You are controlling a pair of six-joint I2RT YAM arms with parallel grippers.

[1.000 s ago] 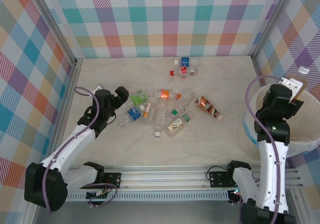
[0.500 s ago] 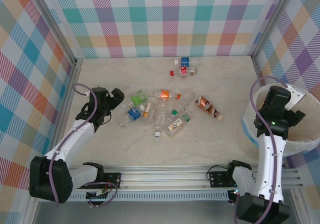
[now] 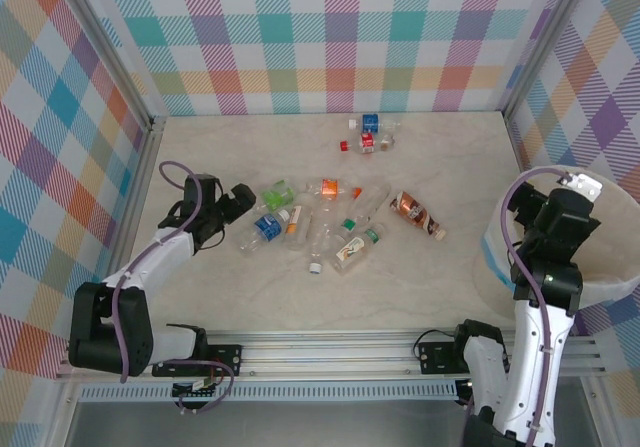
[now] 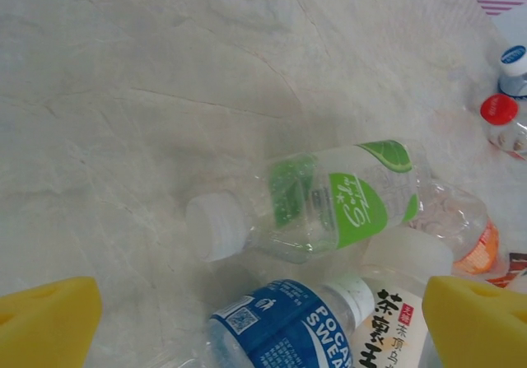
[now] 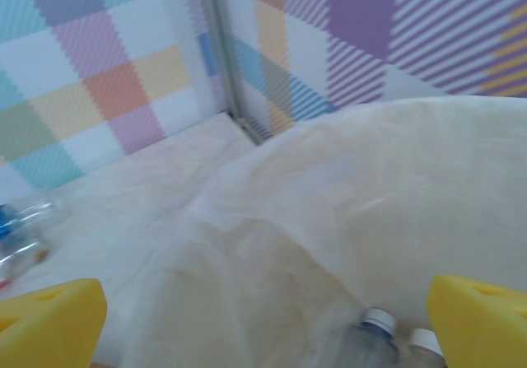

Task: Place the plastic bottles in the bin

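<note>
Over the last second the right arm has pulled back toward the near rim of the large round white bin with thin translucent walls (image 3: 497,259), which stands at the tabletop's right edge. The left arm has lowered its tool beside the bottle heap.

My right tool (image 5: 265,319) hangs spread and empty. It looks down into the bin, where two capped clear bottles (image 5: 375,335) lie at the bottom, so I judge that a drop is done.

My left tool (image 3: 238,200) is also spread wide and grips nothing. It is aimed low at the left end of the main heap of clear plastic bottles (image 3: 320,222) in the middle of the tabletop. A clear bottle with a green label and white cap (image 4: 329,203) lies on its side ahead of the pads, with a blue-labelled bottle (image 4: 280,323) just nearer. I'd take the outermost one first, since it is the least hemmed in.
</note>
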